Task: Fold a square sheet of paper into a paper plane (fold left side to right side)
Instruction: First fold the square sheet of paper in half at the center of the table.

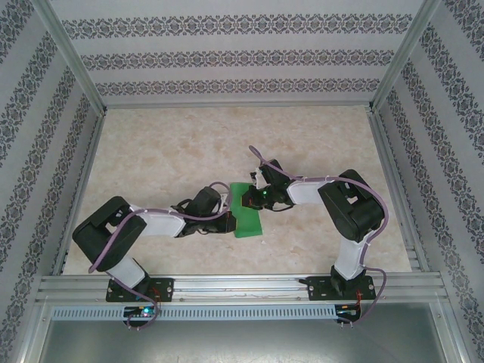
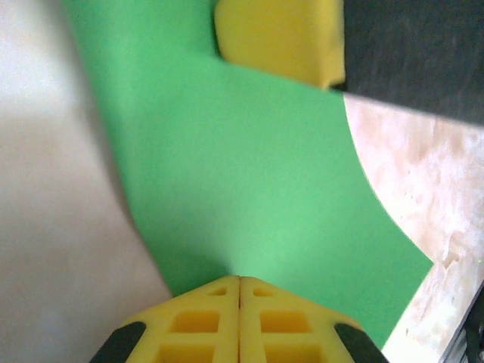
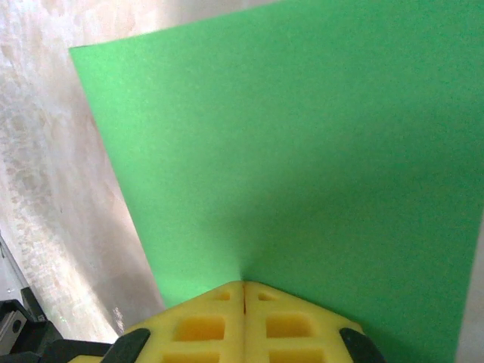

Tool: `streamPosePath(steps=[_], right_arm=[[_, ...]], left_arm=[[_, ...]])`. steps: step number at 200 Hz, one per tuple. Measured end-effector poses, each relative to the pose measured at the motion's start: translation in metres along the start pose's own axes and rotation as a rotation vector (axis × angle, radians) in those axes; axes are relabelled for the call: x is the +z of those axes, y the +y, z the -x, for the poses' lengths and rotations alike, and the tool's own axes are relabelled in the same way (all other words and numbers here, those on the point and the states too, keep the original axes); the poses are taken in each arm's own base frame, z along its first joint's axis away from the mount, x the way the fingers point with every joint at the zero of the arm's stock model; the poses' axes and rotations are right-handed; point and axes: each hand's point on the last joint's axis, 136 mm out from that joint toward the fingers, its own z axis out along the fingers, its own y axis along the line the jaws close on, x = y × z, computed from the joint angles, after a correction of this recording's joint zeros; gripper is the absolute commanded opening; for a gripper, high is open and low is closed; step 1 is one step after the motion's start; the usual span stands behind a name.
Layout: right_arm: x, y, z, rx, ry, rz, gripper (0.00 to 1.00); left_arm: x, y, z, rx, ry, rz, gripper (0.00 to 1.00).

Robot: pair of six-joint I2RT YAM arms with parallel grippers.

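The square sheet of paper point(image 1: 248, 224) is bright green and lies at the table's middle; from above it reads as a narrow rectangle. My left gripper point(image 1: 230, 217) is at its left edge, jaws shut, tips point(image 2: 240, 278) pinching the green sheet point(image 2: 249, 174). My right gripper point(image 1: 262, 199) is over the sheet's far right part, also shut, with its tips point(image 3: 243, 283) on the paper point(image 3: 302, 151). The right gripper's yellow finger point(image 2: 281, 36) shows at the top of the left wrist view. The sheet sits between each pair of jaws. A paper plane is out of view.
The pale marbled tabletop point(image 1: 189, 151) is walled by patterned panels and aluminium posts point(image 1: 72, 60). A metal rail point(image 1: 242, 286) runs along the near edge, with both arm bases bolted to it. Bare table shows beside the sheet point(image 3: 45, 151).
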Motion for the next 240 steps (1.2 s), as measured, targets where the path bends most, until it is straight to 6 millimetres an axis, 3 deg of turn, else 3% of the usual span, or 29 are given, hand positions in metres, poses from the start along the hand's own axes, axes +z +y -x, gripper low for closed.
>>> streamPosePath(steps=[49, 103, 136, 181, 240], right_arm=[[0.000, 0.000, 0.000, -0.004, 0.001, 0.001, 0.00], [0.000, 0.001, 0.000, -0.009, 0.001, 0.001, 0.00], [0.001, 0.002, -0.001, -0.021, 0.005, -0.003, 0.00], [0.001, 0.001, -0.001, -0.028, 0.005, -0.004, 0.00], [0.001, 0.001, -0.001, -0.031, 0.004, -0.009, 0.00]], left_arm=[[-0.015, 0.000, -0.011, -0.030, 0.022, 0.019, 0.08], [-0.028, -0.025, 0.012, -0.013, -0.018, -0.027, 0.08], [-0.015, -0.037, 0.020, -0.001, 0.010, -0.065, 0.07], [0.011, -0.018, 0.007, -0.034, 0.088, -0.036, 0.07], [0.013, -0.016, 0.002, -0.028, 0.088, -0.056, 0.07]])
